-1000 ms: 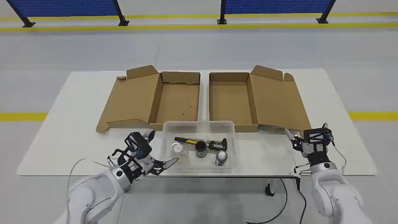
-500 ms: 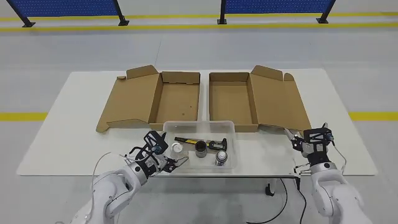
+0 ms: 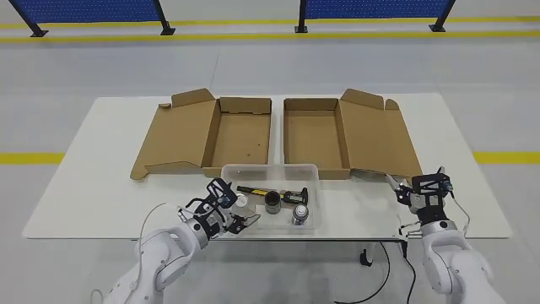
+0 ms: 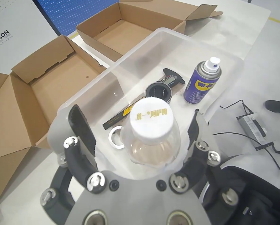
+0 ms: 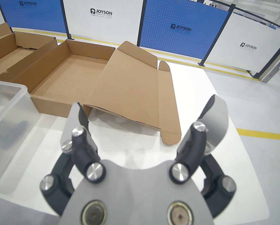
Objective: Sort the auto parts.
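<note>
A clear plastic bin (image 3: 270, 168) stands at the table's front middle. In it are a clear bottle with a white cap (image 4: 151, 120), a blue spray can (image 4: 202, 83), a black round part (image 4: 158, 92), a digital caliper (image 4: 171, 78) with a black and yellow beam (image 4: 121, 116) and a white ring (image 4: 114, 137). My left gripper (image 4: 135, 113) is open at the bin's left end (image 3: 229, 212), one finger on each side of the bottle with a gap to each. My right gripper (image 5: 145, 106) is open and holds nothing, above the table's front right (image 3: 419, 191).
Two open cardboard boxes lie behind the bin, the left box (image 3: 242, 133) and the right box (image 3: 314, 138), each with its lid flap spread outward. A cable and a small power unit (image 4: 252, 125) lie on the floor past the table's front edge.
My left arm has moved right along the front edge, bringing its open gripper from beside the bin to over the bin's left end. The right arm has not moved.
</note>
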`<state>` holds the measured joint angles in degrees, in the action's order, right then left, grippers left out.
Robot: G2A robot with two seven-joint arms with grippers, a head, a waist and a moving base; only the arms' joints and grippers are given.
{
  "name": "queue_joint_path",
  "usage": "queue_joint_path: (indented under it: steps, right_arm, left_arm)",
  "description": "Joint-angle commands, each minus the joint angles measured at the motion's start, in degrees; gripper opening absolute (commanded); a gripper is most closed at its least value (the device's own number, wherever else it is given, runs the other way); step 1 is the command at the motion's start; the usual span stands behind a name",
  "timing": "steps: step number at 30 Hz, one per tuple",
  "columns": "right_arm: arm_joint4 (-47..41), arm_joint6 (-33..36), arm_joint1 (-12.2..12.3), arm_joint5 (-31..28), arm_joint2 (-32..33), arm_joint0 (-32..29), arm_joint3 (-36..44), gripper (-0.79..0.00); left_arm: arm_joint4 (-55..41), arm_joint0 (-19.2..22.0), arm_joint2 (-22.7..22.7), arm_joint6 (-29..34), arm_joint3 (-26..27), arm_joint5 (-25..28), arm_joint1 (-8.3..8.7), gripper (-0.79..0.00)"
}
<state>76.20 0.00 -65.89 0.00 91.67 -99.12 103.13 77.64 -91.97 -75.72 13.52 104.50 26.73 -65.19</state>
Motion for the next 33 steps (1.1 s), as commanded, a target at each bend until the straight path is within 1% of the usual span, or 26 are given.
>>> queue_joint_path:
  steps: [1,2,3,4,6,8,10,11,12,14,15,20,21,22,23,24,29,31,32,33]
  right_arm:
    - [0.0,0.0,0.0,0.0,0.0,0.0,0.0,0.0]
    - [0.0,0.0,0.0,0.0,0.0,0.0,0.0,0.0]
    - [0.0,0.0,0.0,0.0,0.0,0.0,0.0,0.0]
    - [0.0,0.0,0.0,0.0,0.0,0.0,0.0,0.0]
    - [0.0,0.0,0.0,0.0,0.0,0.0,0.0,0.0]
    - [0.0,0.0,0.0,0.0,0.0,0.0,0.0,0.0]
    - [0.0,0.0,0.0,0.0,0.0,0.0,0.0,0.0]
    - [0.0,0.0,0.0,0.0,0.0,0.0,0.0,0.0]
    - [0.0,0.0,0.0,0.0,0.0,0.0,0.0,0.0]
    - [0.0,0.0,0.0,0.0,0.0,0.0,0.0,0.0]
    - [0.0,0.0,0.0,0.0,0.0,0.0,0.0,0.0]
    - [0.0,0.0,0.0,0.0,0.0,0.0,0.0,0.0]
    - [0.0,0.0,0.0,0.0,0.0,0.0,0.0,0.0]
    - [0.0,0.0,0.0,0.0,0.0,0.0,0.0,0.0]
    - [0.0,0.0,0.0,0.0,0.0,0.0,0.0,0.0]
    - [0.0,0.0,0.0,0.0,0.0,0.0,0.0,0.0]
    - [0.0,0.0,0.0,0.0,0.0,0.0,0.0,0.0]
    - [0.0,0.0,0.0,0.0,0.0,0.0,0.0,0.0]
    - [0.0,0.0,0.0,0.0,0.0,0.0,0.0,0.0]
    - [0.0,0.0,0.0,0.0,0.0,0.0,0.0,0.0]
  left_arm:
    - [-0.3,0.2,0.2,0.1,-0.3,0.2,0.01,-0.015]
    - [-0.4,0.3,0.3,0.2,-0.4,0.4,0.03,-0.04]
    - [-0.6,0.4,0.3,0.3,-0.5,0.6,0.04,-0.037]
    - [-0.7,0.5,0.4,0.4,-0.7,0.7,0.05,-0.077]
    - [-1.3,0.6,0.5,0.8,-0.9,0.9,0.06,-0.123]
    - [-1.6,0.8,0.6,1.1,-0.9,1.1,0.09,-0.074]
    - [-1.5,1.0,0.8,1.3,-1.0,1.5,0.13,-0.102]
    - [-1.4,1.1,0.9,1.3,-1.0,1.6,0.15,-0.089]
    - [-1.4,1.1,1.0,1.3,-1.1,1.8,0.17,-0.099]
    - [-1.2,1.2,1.1,1.4,-1.1,1.9,0.21,-0.086]
    - [-1.2,1.2,1.1,1.4,-1.2,1.9,0.23,-0.092]
    - [-1.3,1.3,1.5,1.6,-1.4,2.0,0.29,-0.068]
    - [-1.3,1.4,1.5,1.6,-1.5,2.0,0.31,-0.071]
    - [-1.2,1.4,1.6,1.5,-1.5,2.0,0.33,-0.114]
    - [-1.2,1.4,1.7,1.5,-1.6,2.0,0.34,-0.12]
    - [-1.2,1.4,1.7,1.5,-1.6,1.9,0.35,-0.102]
    - [-1.4,1.4,1.9,1.7,-1.6,1.6,0.41,-0.092]
    - [-1.6,1.4,2.0,1.8,-1.7,1.4,0.42,-0.123]
    - [-1.7,1.4,2.0,1.8,-1.7,1.3,0.43,-0.166]
    - [-1.7,1.4,2.0,1.9,-1.8,1.2,0.44,-0.188]
